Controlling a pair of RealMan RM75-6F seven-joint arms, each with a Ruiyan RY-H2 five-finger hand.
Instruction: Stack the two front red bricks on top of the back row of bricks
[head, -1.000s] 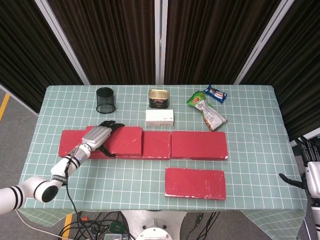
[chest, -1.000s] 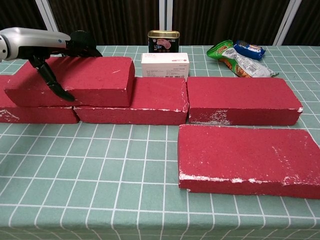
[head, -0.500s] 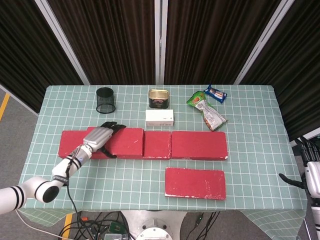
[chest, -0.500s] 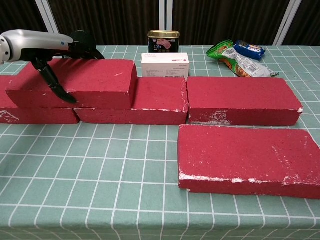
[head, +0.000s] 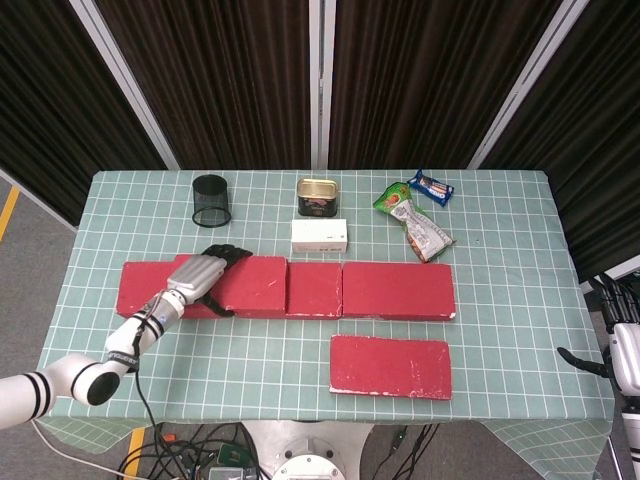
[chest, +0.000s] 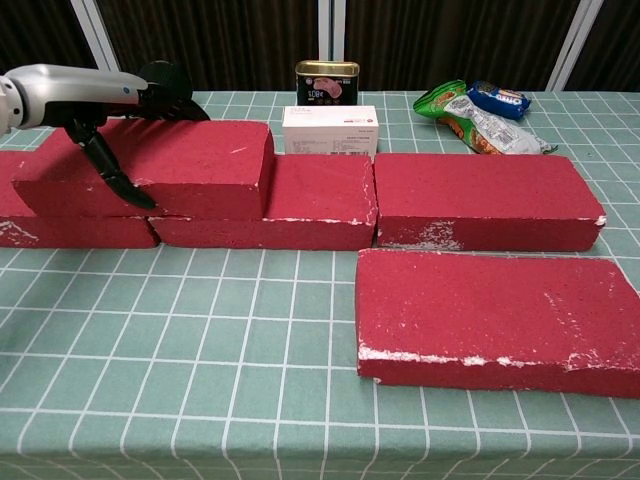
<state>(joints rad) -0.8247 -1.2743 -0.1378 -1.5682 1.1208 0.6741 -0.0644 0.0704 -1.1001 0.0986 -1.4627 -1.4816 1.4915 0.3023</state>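
Compared with the earlier frames, the stacked red brick (chest: 150, 165) has slid slightly right along the back row of bricks (chest: 470, 200), its right end now reaching a little further over the middle brick; the left hand (chest: 95, 95) has travelled with it. The front red brick (chest: 495, 310) lies unmoved on the checked table (chest: 200, 380), near and to the right, just in front of the row's right brick.

Writing — the tin can (chest: 326, 82) and the white box (chest: 330, 130) behind the row carry printed labels, too small to read; the same holds for the green-and-silver snack packet (head: 392, 198) and the blue packet (head: 430, 187).

Fingers — the left hand grasps the stacked brick at its left end, dark fingers (chest: 175, 100) over the far edge and the thumb down the near face. The right hand (head: 622, 355) shows only at the far-right frame edge, off the table; it is open. A black mesh cup (head: 211, 200) stands far left.
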